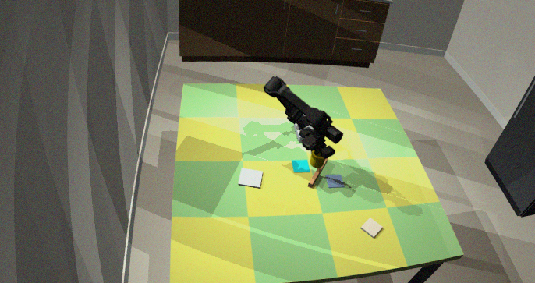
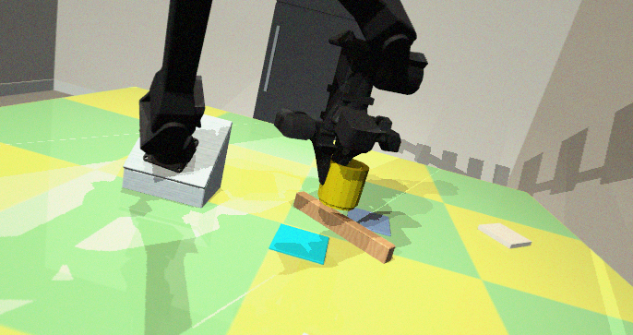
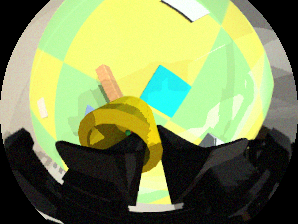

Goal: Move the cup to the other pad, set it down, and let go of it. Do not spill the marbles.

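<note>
The yellow cup (image 1: 317,160) (image 2: 343,188) (image 3: 146,119) is held off the table, near-upright with a slight tilt, above the far part of the wooden bar (image 1: 317,175) (image 2: 351,228) (image 3: 108,82). My gripper (image 1: 322,153) (image 2: 330,170) (image 3: 150,128) is shut on the cup's wall. A small green marble (image 3: 128,133) shows inside the cup in the wrist view; other contents are hidden. The cyan pad (image 1: 300,166) (image 2: 300,245) (image 3: 166,92) lies bare on one side of the bar. The blue pad (image 1: 334,182) (image 2: 382,224) (image 3: 89,109) lies bare on the other side, partly shadowed.
A white tile (image 1: 250,178) (image 3: 186,7) lies beyond the cyan pad. A smaller pale tile (image 1: 371,228) (image 2: 504,235) (image 3: 42,107) lies beyond the blue pad. The arm stands on a grey block (image 2: 161,182). The bar forms a low ridge between the pads.
</note>
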Controlling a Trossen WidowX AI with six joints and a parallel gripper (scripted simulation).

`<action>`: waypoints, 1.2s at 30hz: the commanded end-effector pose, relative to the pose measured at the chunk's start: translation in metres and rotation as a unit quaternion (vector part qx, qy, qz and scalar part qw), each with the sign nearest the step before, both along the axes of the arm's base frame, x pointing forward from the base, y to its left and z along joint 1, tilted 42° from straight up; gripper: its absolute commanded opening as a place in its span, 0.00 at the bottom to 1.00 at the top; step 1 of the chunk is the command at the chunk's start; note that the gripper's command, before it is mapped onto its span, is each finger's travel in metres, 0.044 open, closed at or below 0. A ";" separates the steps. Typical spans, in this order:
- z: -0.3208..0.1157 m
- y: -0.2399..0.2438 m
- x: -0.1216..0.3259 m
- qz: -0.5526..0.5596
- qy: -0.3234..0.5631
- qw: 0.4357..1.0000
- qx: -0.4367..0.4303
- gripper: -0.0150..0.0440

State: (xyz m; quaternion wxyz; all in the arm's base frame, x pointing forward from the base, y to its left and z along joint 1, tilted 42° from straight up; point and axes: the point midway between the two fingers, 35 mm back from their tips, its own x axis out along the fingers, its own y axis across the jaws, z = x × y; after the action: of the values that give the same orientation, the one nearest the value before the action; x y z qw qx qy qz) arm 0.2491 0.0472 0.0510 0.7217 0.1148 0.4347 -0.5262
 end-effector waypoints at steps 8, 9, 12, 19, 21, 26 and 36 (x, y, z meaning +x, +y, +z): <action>0.014 -0.015 -0.012 0.002 -0.001 1.000 -0.002 0.25; 0.015 -0.016 -0.013 0.002 -0.001 1.000 -0.002 0.25; 0.018 -0.019 -0.016 0.002 -0.001 1.000 -0.002 0.25; 0.025 -0.027 -0.022 0.002 -0.001 1.000 -0.002 0.25; 0.027 -0.029 -0.024 0.002 -0.001 1.000 -0.002 0.25; 0.032 -0.034 -0.029 0.002 -0.001 1.000 -0.002 0.25; 0.040 -0.044 -0.037 0.002 0.000 1.000 -0.003 0.25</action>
State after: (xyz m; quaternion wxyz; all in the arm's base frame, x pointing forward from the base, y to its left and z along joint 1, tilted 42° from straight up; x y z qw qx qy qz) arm 0.2155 0.0074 0.0874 0.7216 0.1136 0.4348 -0.5267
